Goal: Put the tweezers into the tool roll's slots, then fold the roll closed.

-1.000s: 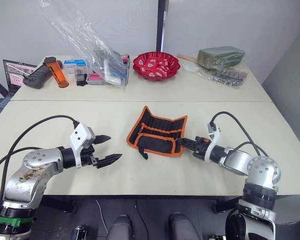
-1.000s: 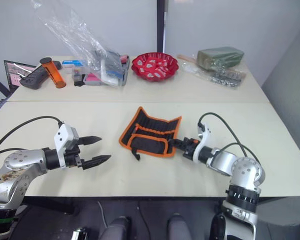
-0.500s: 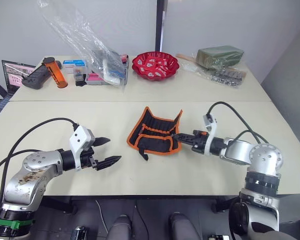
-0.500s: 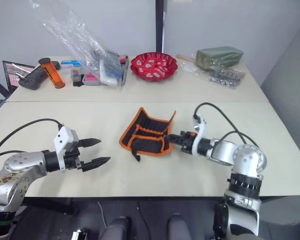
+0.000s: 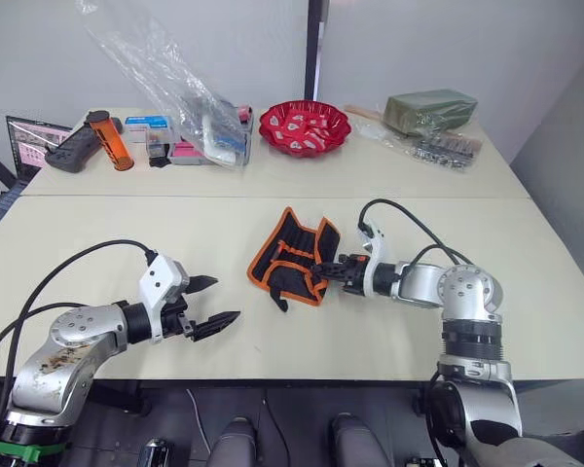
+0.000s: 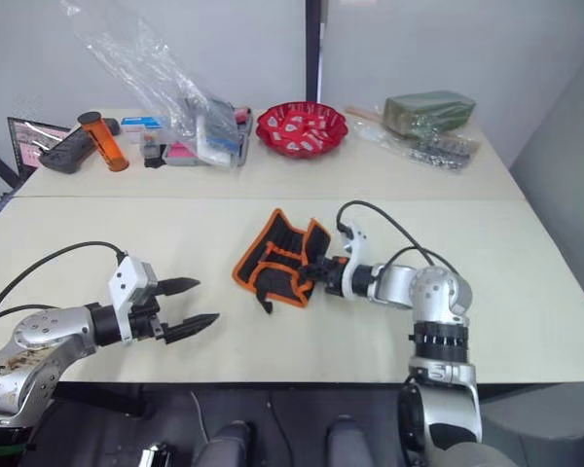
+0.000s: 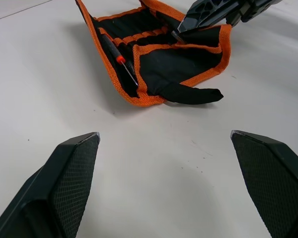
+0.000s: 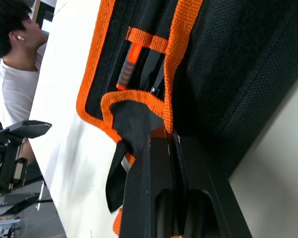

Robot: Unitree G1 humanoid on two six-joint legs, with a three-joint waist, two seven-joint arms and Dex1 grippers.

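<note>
Left eye view: the right tool [image 5: 323, 267] has its two black fingers pressed together on the orange-trimmed right edge of the tool roll [image 5: 290, 258], which lies near the middle of the desk [image 5: 127, 229], its right side lifted and doubled over toward the left. In the right wrist view, the fingers pinch the fabric just beside the slots [image 8: 154, 59], where slim black tweezers [image 8: 150, 75] sit tucked next to an orange-handled implement [image 8: 128, 67]. The roll's black strap [image 7: 191, 93] trails loose onto the desk at the near edge.

The left tool [image 5: 206, 303] hovers above the desk well to the left of the roll, fingers spread wide and touching nothing.

Compared with a second ago, the right tool has travelled leftward, carrying the roll's edge with it; the roll, then spread nearly flat, is now narrower and partly folded. The left tool sits slightly lower and closer to the desk's front edge.

A red bowl [image 5: 304, 126] stands at the back of the desk. No writing is legible.
</note>
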